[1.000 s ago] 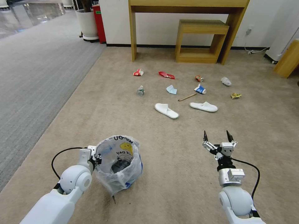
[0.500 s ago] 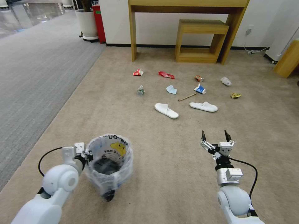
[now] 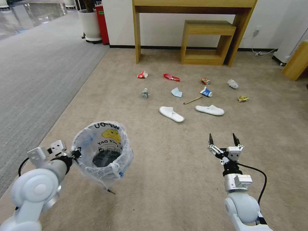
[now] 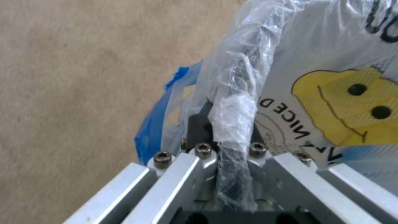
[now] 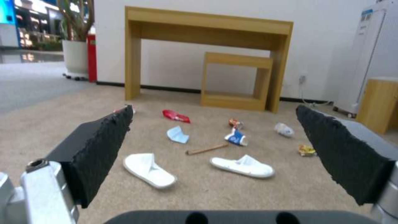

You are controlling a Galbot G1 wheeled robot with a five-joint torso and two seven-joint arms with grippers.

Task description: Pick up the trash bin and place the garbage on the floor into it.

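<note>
Since a second ago our left gripper (image 3: 75, 153) has swung the trash bin (image 3: 102, 153) leftward and up, clear of the floor (image 3: 173, 179). Its fingers are pinched on the bag-wrapped rim (image 4: 232, 118), the bin hanging tilted beside them. Our right gripper (image 3: 224, 141) hovers with its fingers (image 5: 99, 146) spread wide, holding nothing. Ahead of it lies open carpet, then the garbage: two white slippers (image 3: 171, 114), a wooden stick (image 3: 192, 100), a blue mask (image 3: 176, 92) and crushed cups (image 3: 206, 92). Beyond these stands the wooden desk (image 3: 192, 4), and the grey striped carpet (image 3: 35, 73) borders our left.
</note>
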